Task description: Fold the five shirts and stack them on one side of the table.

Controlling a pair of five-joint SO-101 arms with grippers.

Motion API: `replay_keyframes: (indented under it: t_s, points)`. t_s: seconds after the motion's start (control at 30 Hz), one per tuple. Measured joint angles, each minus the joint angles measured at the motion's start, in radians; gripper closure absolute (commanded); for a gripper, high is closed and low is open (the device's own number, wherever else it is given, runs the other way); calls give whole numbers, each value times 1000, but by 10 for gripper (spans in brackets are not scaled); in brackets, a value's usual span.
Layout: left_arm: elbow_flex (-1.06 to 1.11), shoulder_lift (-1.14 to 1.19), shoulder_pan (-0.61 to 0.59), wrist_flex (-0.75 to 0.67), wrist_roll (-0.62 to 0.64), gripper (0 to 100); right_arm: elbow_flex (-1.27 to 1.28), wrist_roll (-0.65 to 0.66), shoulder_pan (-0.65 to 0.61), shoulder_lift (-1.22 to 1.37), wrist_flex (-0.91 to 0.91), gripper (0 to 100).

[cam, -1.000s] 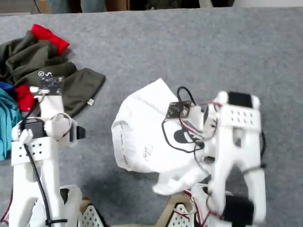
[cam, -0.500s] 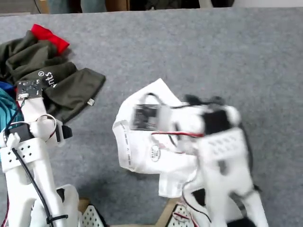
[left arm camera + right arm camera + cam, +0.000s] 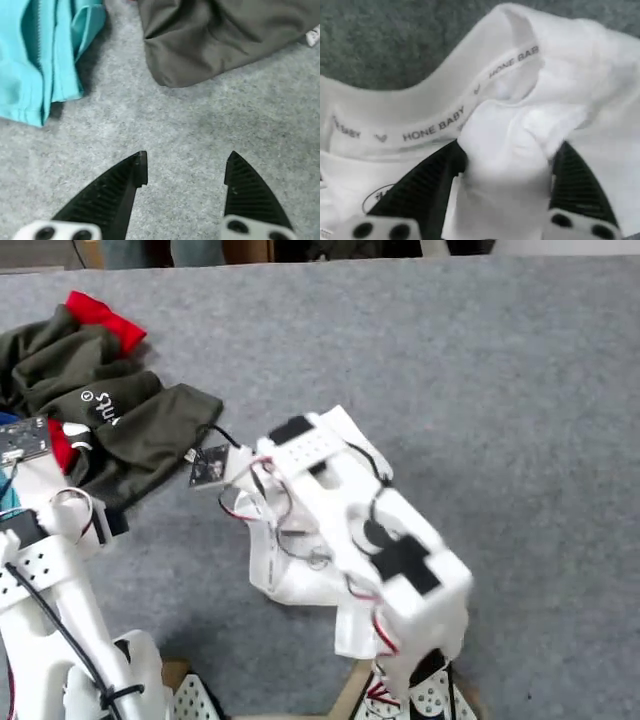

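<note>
Overhead and wrist views of the grey table (image 3: 520, 390), read from left to right. At the far left we see a loose heap of unfolded garments: a teal shirt (image 3: 40, 55), a red shirt (image 3: 100, 318) at the heap's far end, and a dark olive shirt (image 3: 130, 420) spreading toward the centre. The left arm (image 3: 50, 580) stands beside this heap, and the left gripper (image 3: 187, 160) hangs with its jaws wide apart over bare table, near the edges of the teal and olive shirts and touching neither. At the centre lies the white shirt (image 3: 280, 585), crumpled, well apart from the heap. The right arm (image 3: 400, 560) leans across it, and the right gripper (image 3: 510, 150) is spread wide, a fold of white cloth near the collar bulging between its jaws
</note>
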Motion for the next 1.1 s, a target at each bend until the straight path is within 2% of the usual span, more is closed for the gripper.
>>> replay_keyframes:
  t_s: [0.17, 0.3, 0.5, 0.67, 0.77, 0.9, 0.97, 1.1]
  points:
    - [0, 0, -38, 0, 0, 737, -345, -17, 51, 167, 221, 985]
    - [0, 0, -41, 0, 0, 737, -687, -144, 170, 227, 362, 985]
    - [0, 0, -41, 0, 0, 734, -1152, -437, 480, 353, 371, 985]
    - [0, 0, 28, 0, 0, 733, -1260, -508, 747, 534, 388, 970]
    - [0, 0, 137, 0, 0, 732, -1257, -499, 848, 582, 402, 815]
    - [-12, 0, 359, 0, 0, 731, -1166, -451, 967, 552, 404, 598]
    - [-40, 0, 491, 0, 17, 730, -1083, -368, 1011, 494, 404, 551]
    - [-132, 17, 764, -35, 115, 713, -930, -308, 1097, 315, 404, 558]
